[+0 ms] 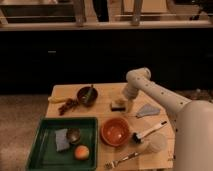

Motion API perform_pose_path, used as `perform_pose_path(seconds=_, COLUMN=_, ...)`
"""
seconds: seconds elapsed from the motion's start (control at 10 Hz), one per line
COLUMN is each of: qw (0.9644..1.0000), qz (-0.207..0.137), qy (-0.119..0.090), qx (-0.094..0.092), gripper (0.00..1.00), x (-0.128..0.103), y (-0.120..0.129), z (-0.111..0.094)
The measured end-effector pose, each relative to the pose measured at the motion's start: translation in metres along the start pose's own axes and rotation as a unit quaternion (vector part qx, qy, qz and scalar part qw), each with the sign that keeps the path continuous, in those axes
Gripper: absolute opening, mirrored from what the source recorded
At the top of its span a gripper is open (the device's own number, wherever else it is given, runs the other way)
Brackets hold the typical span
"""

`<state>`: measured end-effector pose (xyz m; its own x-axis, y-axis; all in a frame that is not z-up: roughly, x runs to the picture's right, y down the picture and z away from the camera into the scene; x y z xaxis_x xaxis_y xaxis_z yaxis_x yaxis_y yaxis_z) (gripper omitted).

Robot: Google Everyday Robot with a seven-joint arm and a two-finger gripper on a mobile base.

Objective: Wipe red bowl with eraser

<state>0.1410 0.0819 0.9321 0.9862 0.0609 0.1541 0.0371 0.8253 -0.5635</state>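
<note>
The red bowl (116, 131) sits on the wooden table (107, 112), just right of the green tray. The eraser (118, 104), a small block with a pale top and dark base, lies on the table behind the bowl. My gripper (129, 104) hangs down from the white arm and sits right beside the eraser, at its right edge. It is well clear of the bowl. I cannot tell whether it touches the eraser.
A dark brown bowl with a green utensil (87, 95) is at the back left. The green tray (47, 150) holds a small dark bowl (74, 135), a cloth and a red-and-yellow fruit. A grey cloth (148, 110), brush (147, 131), cup (156, 142) and fork (122, 159) lie to the right.
</note>
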Motion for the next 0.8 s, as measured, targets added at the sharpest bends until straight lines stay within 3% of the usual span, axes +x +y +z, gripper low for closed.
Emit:
perform_pose_path(seconds=0.6, qw=0.9993, qz=0.037, qy=0.009, qx=-0.002, gripper=0.78, x=-0.006, y=0.000, z=0.011)
perform_pose_path(seconds=0.8, qw=0.9993, qz=0.036, qy=0.012, qx=-0.001, gripper=0.60, x=-0.010, y=0.001, z=0.014)
